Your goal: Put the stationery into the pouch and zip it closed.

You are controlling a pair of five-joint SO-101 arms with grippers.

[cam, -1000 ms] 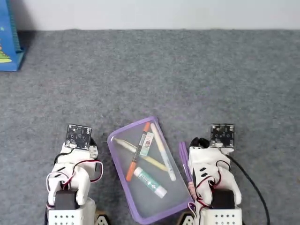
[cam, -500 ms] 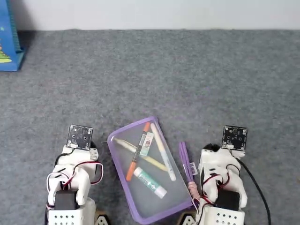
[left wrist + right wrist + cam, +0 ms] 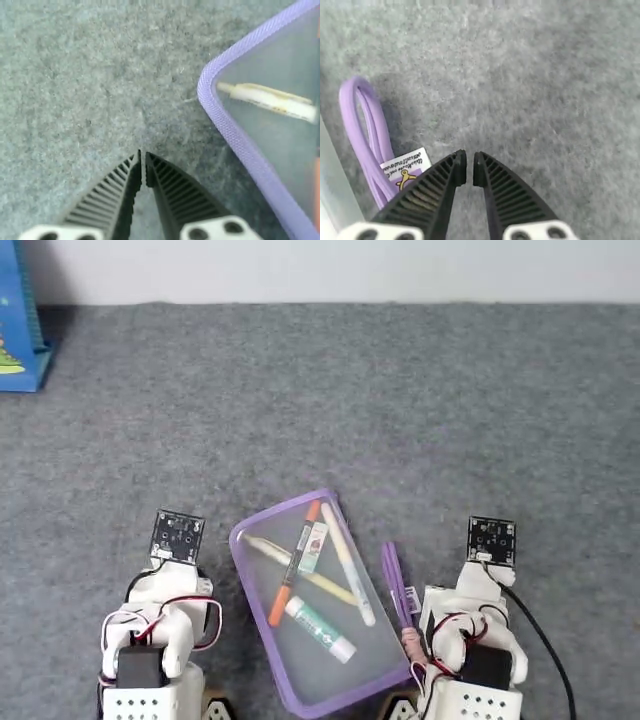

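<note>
A clear pouch with purple trim (image 3: pixel 318 602) lies on the grey carpet between the two arms. Inside it are an orange pen (image 3: pixel 292 567), a yellowish pen (image 3: pixel 300 571), a white pen (image 3: pixel 348 564) and a green-and-white glue stick (image 3: pixel 320 629). Its purple wrist strap (image 3: pixel 396 589) trails off its right side. My left gripper (image 3: pixel 142 161) is shut above bare carpet beside the pouch corner (image 3: pixel 210 82), holding nothing. My right gripper (image 3: pixel 469 165) is shut over carpet beside the purple strap (image 3: pixel 367 135) and its white tag (image 3: pixel 404 163).
A blue box (image 3: pixel 20 325) stands at the far left by the white wall. Open grey carpet (image 3: pixel 330 400) stretches beyond the pouch and to both sides. The arm bases sit at the near edge.
The right arm has drawn away from the strap and pouch, to the right and back toward its base. The left arm shifted slightly. The pouch and its contents lie as before.
</note>
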